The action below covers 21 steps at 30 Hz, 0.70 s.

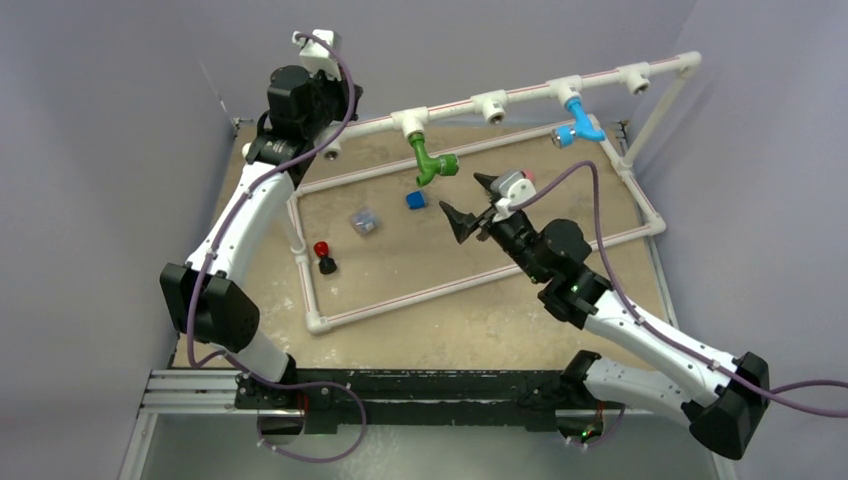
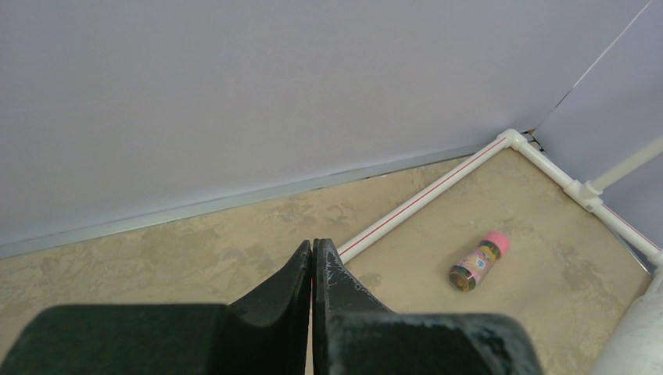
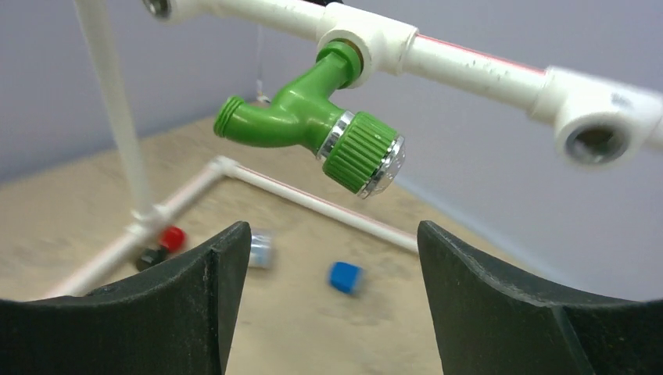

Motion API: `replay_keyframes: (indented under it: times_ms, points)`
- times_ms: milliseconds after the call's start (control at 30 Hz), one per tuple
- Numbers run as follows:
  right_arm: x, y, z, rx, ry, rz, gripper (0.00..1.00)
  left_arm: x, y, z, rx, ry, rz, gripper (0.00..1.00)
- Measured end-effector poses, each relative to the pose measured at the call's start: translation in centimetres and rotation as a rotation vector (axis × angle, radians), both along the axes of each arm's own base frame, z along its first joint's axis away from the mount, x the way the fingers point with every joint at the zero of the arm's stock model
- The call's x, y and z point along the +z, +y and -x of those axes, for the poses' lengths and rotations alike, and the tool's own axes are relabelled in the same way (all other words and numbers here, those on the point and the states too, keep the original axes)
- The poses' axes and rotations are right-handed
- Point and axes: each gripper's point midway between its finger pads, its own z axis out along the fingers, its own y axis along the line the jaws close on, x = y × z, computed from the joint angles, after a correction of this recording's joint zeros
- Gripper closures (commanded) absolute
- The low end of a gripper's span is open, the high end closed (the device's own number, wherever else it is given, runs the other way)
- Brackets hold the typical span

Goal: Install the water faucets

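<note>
The green water faucet (image 1: 430, 160) (image 3: 313, 117) hangs from a white T-fitting (image 3: 367, 39) on the raised pipe rail, its silver-tipped knob pointing right. Further right on the same rail the light blue water faucet (image 1: 580, 125) hangs from another fitting. My right gripper (image 1: 460, 192) (image 3: 332, 228) is open, just below and in front of the green faucet without touching it, and nothing is between its fingers. At the back left corner my left gripper (image 2: 313, 244) is shut on nothing, raised above the table and facing the wall.
A white pipe frame (image 1: 480, 280) lies on the tan table. Inside it are a blue cube (image 1: 416, 199), a small clear box (image 1: 365, 221) and a red-and-black piece (image 1: 324, 257). A pink-capped cylinder (image 2: 478, 262) lies near the far pipe. Three T-fittings (image 1: 493, 105) (image 1: 637, 78) stand bare.
</note>
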Motion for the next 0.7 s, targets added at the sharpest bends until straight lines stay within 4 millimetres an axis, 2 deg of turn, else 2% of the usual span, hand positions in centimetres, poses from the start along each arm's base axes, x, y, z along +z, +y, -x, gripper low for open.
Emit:
replay_keyframes:
  times_ms: [133, 300, 433, 567, 700]
  points:
    - [0.4, -0.5, -0.4, -0.029, -0.183, 0.233, 0.18, -0.1, 0.0, 0.0, 0.000, 0.003, -0.001, 1.00]
    - [2.2, -0.4, -0.6, -0.074, -0.431, 0.443, 0.18, -0.1, 0.0, 0.0, 0.000, 0.004, -0.001, 1.00]
    - [3.0, 1.4, -0.6, -0.092, -0.590, 0.558, 0.18, -0.1, 0.0, 0.0, 0.000, 0.004, -0.001, 1.00]
    - [2.8, 3.9, -0.6, -0.094, -0.706, 0.664, 0.18, -0.1, 0.0, 0.0, 0.000, 0.009, -0.003, 1.00]
    - [2.5, 5.1, -1.1, -0.123, -0.784, 0.742, 0.19, -0.2, 0.0, -0.1, 0.000, 0.012, -0.003, 1.00]
